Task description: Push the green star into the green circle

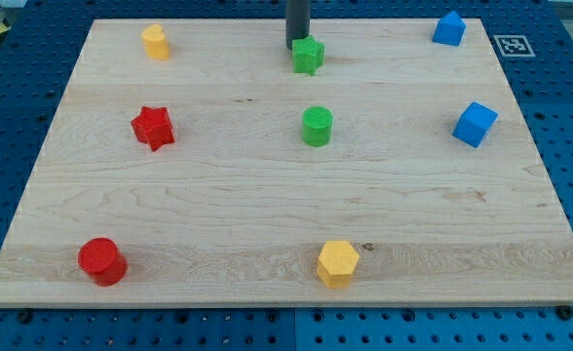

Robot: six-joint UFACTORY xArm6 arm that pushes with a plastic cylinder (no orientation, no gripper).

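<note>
The green star [308,56] lies near the view's top centre of the wooden board. The green circle [317,126] stands below it, about mid-board, with a clear gap between the two. My tip [296,45] is at the end of the dark rod that comes down from the view's top edge. It sits just above and slightly left of the green star, touching or almost touching its upper left side.
Yellow block [155,42] at top left, red star [153,127] at left, red circle [102,260] at bottom left, yellow hexagon [337,262] at bottom centre. Two blue blocks are at right [449,28] [475,124]. The board [218,195] rests on a blue perforated table.
</note>
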